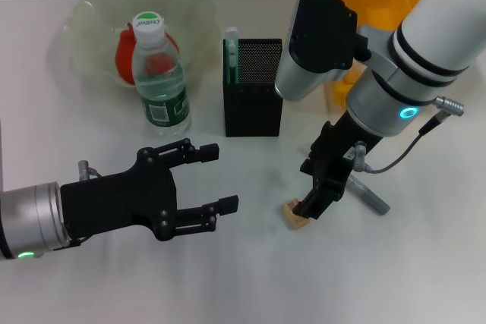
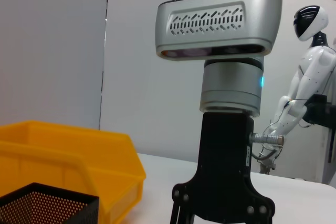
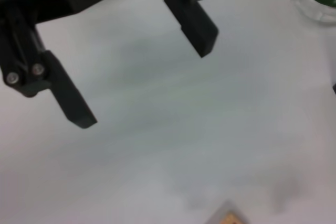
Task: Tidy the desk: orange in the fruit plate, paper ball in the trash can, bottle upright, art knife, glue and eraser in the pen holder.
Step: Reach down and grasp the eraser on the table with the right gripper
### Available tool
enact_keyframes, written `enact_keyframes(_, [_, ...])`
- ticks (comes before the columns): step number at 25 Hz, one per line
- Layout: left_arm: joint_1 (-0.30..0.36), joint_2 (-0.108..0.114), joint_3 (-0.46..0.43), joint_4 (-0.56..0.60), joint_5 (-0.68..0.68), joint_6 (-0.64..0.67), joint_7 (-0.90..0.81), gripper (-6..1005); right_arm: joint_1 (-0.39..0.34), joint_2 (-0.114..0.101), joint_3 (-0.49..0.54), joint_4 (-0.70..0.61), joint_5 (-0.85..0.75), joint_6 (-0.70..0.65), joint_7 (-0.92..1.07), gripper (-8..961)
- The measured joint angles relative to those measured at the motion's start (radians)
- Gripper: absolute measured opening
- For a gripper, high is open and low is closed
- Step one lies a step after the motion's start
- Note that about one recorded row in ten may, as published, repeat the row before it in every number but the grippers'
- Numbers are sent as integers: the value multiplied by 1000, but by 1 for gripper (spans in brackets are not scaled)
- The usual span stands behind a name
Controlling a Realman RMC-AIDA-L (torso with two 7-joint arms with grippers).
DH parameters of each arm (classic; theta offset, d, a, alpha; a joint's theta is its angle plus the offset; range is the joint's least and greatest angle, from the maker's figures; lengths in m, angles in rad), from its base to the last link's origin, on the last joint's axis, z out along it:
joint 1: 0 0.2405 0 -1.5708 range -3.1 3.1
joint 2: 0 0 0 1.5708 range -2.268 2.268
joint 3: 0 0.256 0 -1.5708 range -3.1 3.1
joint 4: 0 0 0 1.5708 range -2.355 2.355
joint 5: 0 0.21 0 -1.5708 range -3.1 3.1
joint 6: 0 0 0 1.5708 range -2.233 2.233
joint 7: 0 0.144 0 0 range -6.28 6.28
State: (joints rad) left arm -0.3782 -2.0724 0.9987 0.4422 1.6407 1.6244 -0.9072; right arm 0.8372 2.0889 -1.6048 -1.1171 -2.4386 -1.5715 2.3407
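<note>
Beige-tan and printed with small marks, the eraser (image 1: 293,214) is seen lying flat on the white desk (image 1: 425,278), directly beneath the tips of the right gripper (image 1: 314,201). That gripper is pointed steeply down at the block, and its fingertips appear to be touching or all but touching the block's nearer edge; the fingers are spread wide, as the right wrist view shows. In the right wrist view only a corner of the block (image 3: 227,217) is caught.

From the block's position it may be judged that the coming move belongs to the right arm: the block lies straight below that tool, while the left gripper (image 1: 214,180) is held well off to the side, low over the desk, its fingers spread wide and empty. The block's long axis seems to run slantwise to the desk edge, though it is partly hidden.

Just beyond the right tool's far side the grey glue (image 1: 368,195) is left lying. The black mesh pen holder (image 1: 254,89), with the mint-green art knife (image 1: 231,55) already stood inside, is placed farther back, toward the bottle (image 1: 159,81).
</note>
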Motion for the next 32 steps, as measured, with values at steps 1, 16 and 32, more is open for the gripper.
enact_keyframes(1, [-1, 0, 0, 0, 0, 0, 0, 784, 1, 0, 0, 7, 2, 1, 4, 716])
enact_keyframes(16, [-17, 0, 0, -2, -1, -14, 1, 784, 70, 3, -18, 136, 20, 14, 253, 715])
enact_keyframes(32, [-25, 0, 0, -2, -1, -23, 1, 784, 147, 2, -12, 258, 20, 27, 325, 715])
